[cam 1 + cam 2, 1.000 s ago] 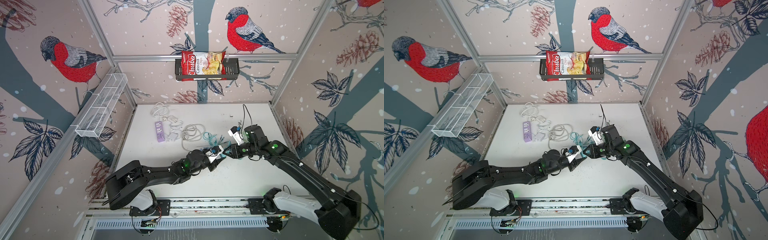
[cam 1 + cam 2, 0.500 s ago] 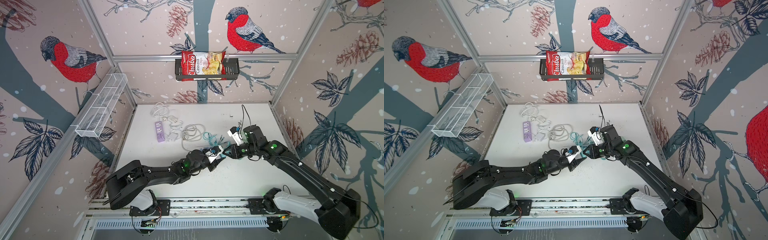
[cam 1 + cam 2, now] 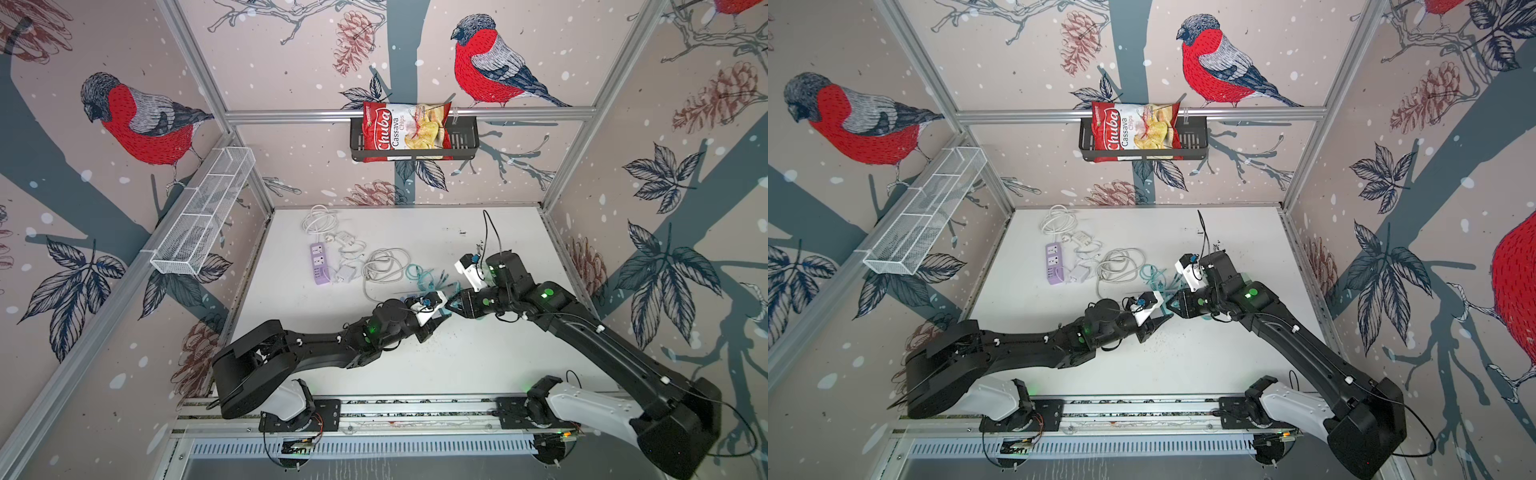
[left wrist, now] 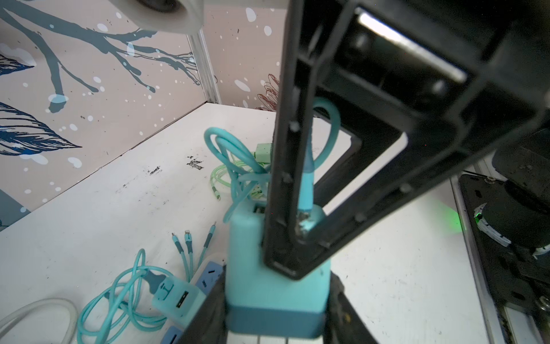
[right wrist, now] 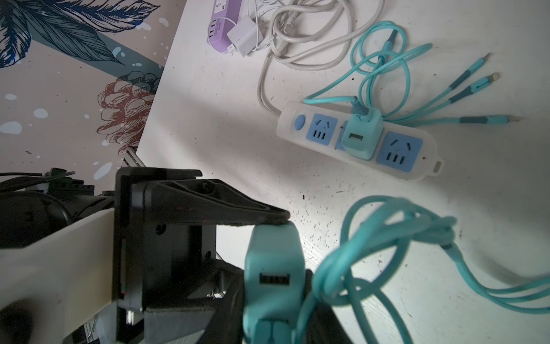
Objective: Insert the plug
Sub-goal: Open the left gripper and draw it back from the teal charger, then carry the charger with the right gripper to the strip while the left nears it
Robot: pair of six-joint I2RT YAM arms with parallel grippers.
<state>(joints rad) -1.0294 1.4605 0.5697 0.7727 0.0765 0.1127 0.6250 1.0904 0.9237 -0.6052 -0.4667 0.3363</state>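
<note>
left gripper (image 3: 439,320) clamping teal charger (image 4: 268,283) | right gripper (image 3: 449,306) pinching teal plug (image 4: 307,184), pressing it at charger's top port | seating looking near-complete, depth unclear | purple strip (image 3: 319,264) lying at 10 o'clock

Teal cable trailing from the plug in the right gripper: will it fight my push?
Probably floppy: the teal cable droops in loose loops behind the USB plug that the right gripper pinches. Likely light, so little drag. The tangled loops could snag on the charger cube.
</note>
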